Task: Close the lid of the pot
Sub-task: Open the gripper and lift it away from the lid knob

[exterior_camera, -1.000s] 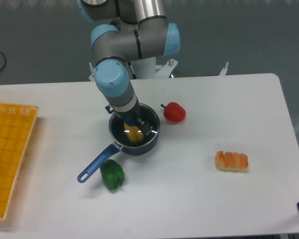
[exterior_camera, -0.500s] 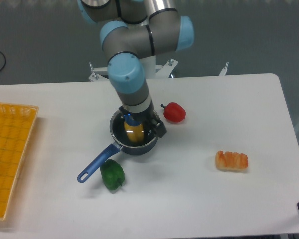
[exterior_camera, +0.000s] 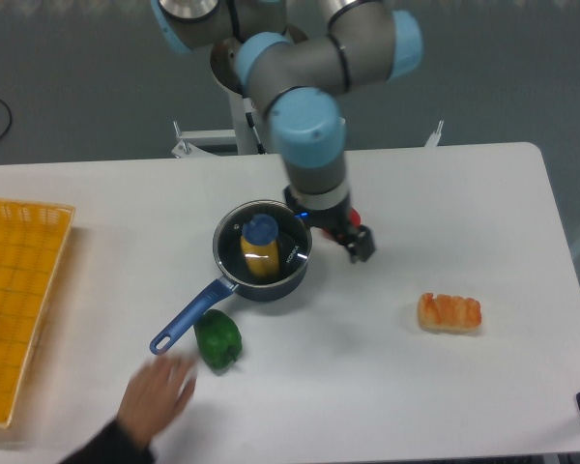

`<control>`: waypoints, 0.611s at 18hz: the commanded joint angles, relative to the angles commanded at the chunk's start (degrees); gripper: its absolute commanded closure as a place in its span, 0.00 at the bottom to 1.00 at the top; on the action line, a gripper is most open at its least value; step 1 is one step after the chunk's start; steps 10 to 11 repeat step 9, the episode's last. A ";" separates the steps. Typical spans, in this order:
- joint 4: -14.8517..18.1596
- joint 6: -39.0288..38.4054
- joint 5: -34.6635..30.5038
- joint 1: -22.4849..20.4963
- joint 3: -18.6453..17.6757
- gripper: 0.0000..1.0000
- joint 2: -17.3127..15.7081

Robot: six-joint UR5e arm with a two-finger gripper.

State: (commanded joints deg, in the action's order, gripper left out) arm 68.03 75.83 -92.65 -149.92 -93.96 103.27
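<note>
The dark pot (exterior_camera: 288, 274) stands at the table's middle, its blue handle (exterior_camera: 187, 319) pointing to the front left. The glass lid (exterior_camera: 282, 240) lies flat on the pot's rim, blue knob (exterior_camera: 261, 229) up at its centre. Through the glass a yellow thing (exterior_camera: 261, 259) shows inside. My gripper (exterior_camera: 334, 231) hangs just right of the pot, open and holding nothing, apart from the lid.
A green pepper (exterior_camera: 217, 340) lies by the handle's end. A person's hand (exterior_camera: 155, 389) reaches in from the front left, near it. The red pepper (exterior_camera: 342, 228) is mostly hidden behind my gripper. An orange-white food piece (exterior_camera: 449, 312) lies at right, a yellow basket (exterior_camera: 19, 290) at far left.
My gripper let go of the lid's knob and swung right, away from the pot. The lid stays on the pot. A person's hand has come in at the front left.
</note>
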 joint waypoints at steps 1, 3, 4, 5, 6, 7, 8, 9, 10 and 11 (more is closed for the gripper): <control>0.09 1.93 0.97 -1.67 0.44 0.00 0.00; 0.26 5.54 1.07 -3.70 0.62 0.00 0.00; 0.35 6.78 0.81 -4.23 0.62 0.00 0.09; 0.35 7.22 0.81 -4.67 0.53 0.00 0.18; 0.26 7.58 1.07 -5.37 0.62 0.00 0.18; 0.35 8.10 1.16 -5.81 0.79 0.00 0.18; 0.44 8.89 1.24 -6.34 0.80 0.00 0.26; 0.53 10.03 1.07 -6.78 0.80 0.00 0.18; 0.53 10.03 1.07 -6.78 0.80 0.00 0.18; 0.53 10.03 1.07 -6.78 0.80 0.00 0.18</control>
